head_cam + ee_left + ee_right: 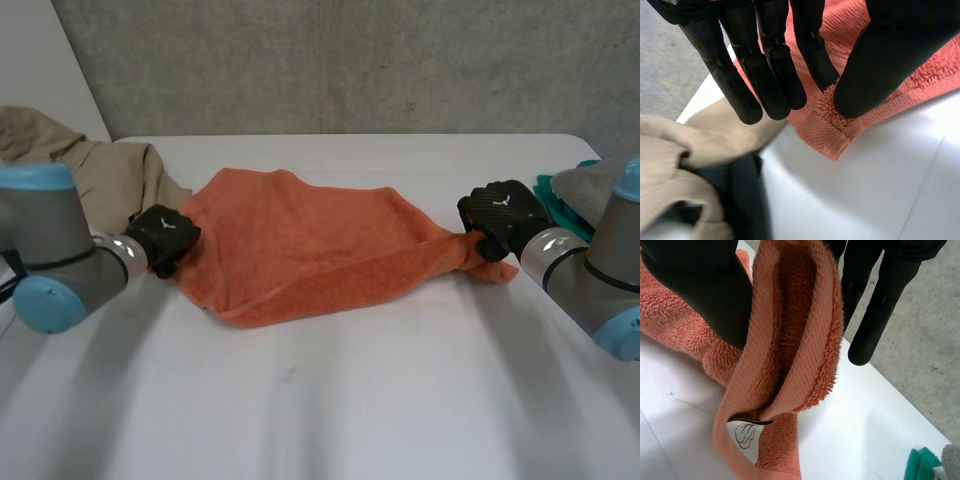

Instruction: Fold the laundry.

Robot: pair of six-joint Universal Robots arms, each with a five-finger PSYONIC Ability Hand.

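An orange towel [310, 245] lies spread and rumpled across the middle of the white tabletop [330, 400], stretched between the two hands. The left hand [165, 237] is at the towel's left corner. In the left wrist view the thumb [885, 65] and one fingertip pinch the pile of the towel [830, 135] just inside that hemmed corner, while the remaining fingers [765, 65] are extended beside it; the corner itself sticks out from the pinch. The right hand [503, 212] is closed on the towel's right end, which is gathered into a tight bunch at the hand. In the right wrist view the towel [790, 340] hangs as a folded loop between the thumb [705, 290] and the fingers, with one finger [875, 315] straight and standing clear of the fabric. A small white label [746, 432] shows at the lower hem of that loop. A beige garment [110, 170] is heaped at the tabletop's left edge, close behind the left hand, with a dark cloth [745, 195] lying against it. A teal cloth [552, 195] and a grey cloth [595, 180] sit at the right edge, beside the right arm.
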